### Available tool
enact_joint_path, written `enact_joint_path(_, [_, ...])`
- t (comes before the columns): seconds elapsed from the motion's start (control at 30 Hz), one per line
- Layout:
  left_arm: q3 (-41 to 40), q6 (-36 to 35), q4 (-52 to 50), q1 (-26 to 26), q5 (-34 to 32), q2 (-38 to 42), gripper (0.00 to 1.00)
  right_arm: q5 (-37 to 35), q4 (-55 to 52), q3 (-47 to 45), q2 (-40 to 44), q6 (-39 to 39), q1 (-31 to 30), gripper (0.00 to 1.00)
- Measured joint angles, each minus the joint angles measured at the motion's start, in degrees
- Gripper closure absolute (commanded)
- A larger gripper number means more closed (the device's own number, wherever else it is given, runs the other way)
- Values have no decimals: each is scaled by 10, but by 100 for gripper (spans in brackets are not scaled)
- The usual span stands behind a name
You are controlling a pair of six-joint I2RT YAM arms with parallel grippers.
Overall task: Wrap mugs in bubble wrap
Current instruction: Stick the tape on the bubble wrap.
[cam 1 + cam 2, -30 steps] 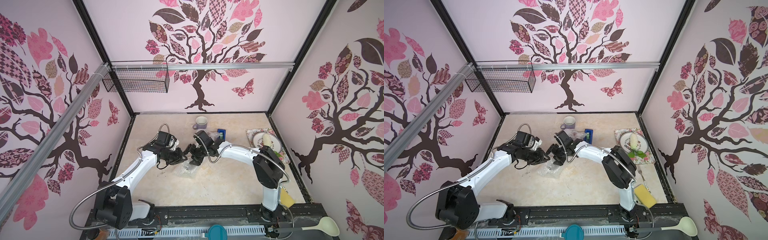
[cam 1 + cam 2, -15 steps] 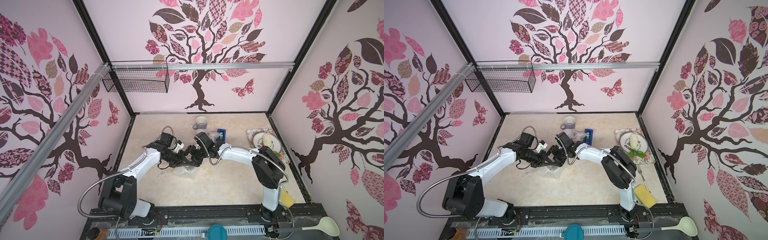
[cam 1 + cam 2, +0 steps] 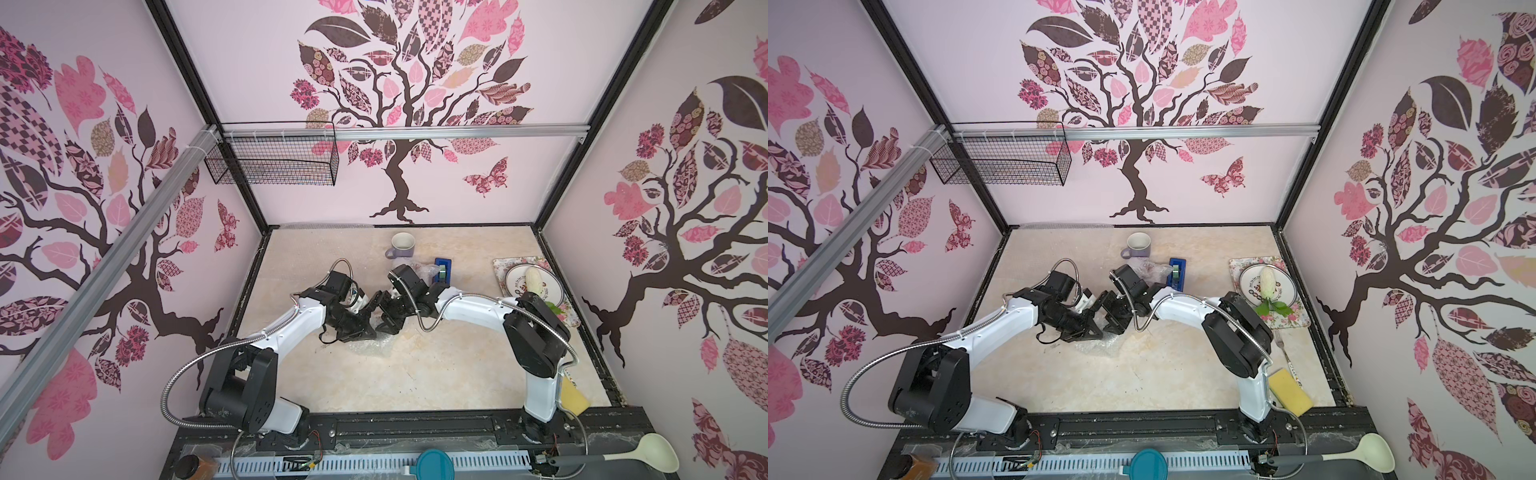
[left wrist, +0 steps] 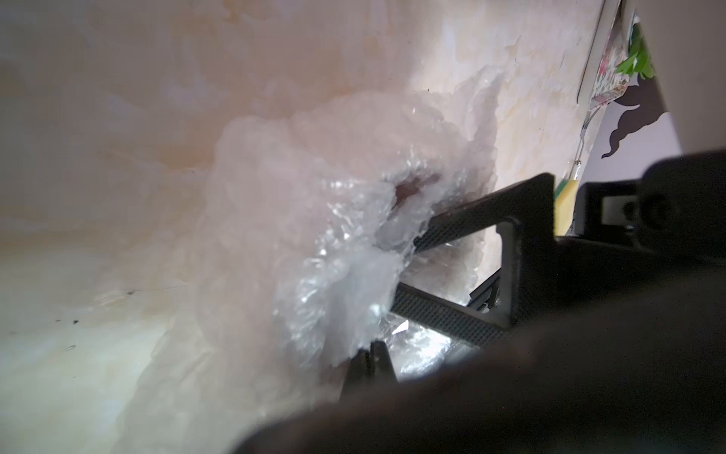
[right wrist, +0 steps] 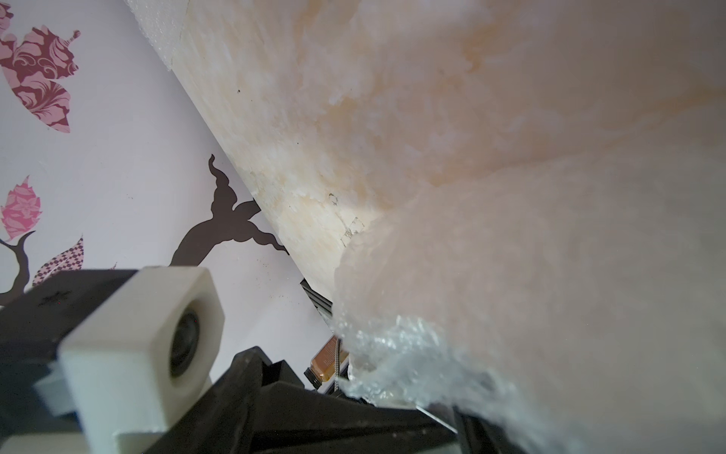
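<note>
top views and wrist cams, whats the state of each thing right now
left gripper: fingers shut on an edge of the bubble wrap
right gripper: fingers spread with bubble wrap between them, grip unclear
bubble wrap: bunched into a crumpled bundle between both grippers
lavender mug: upright, unwrapped, at the back of the table
tape dispenser: on the table, in neither gripper

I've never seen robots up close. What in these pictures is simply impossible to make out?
What is inside the clear, crinkly bubble wrap bundle: left wrist view, folds reveal only a reddish patch.
Whether the right gripper squeezes it: same view, fingers apart, tips buried in wrap.
The bundle in both top views: mostly hidden under the two arms.
Right wrist view: wrap too close, blurred.
</note>
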State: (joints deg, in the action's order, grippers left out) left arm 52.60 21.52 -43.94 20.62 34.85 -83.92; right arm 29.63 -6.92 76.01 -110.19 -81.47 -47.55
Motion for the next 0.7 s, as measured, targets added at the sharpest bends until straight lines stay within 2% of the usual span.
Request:
enact_joint_path(0.47, [-6, 23, -24, 2, -27, 34, 100, -1, -11, 6, 0, 1, -3, 19])
enact_joint_path(0.7, [-21, 31, -43, 2, -19, 41, 100, 0, -16, 9, 0, 0, -3, 18])
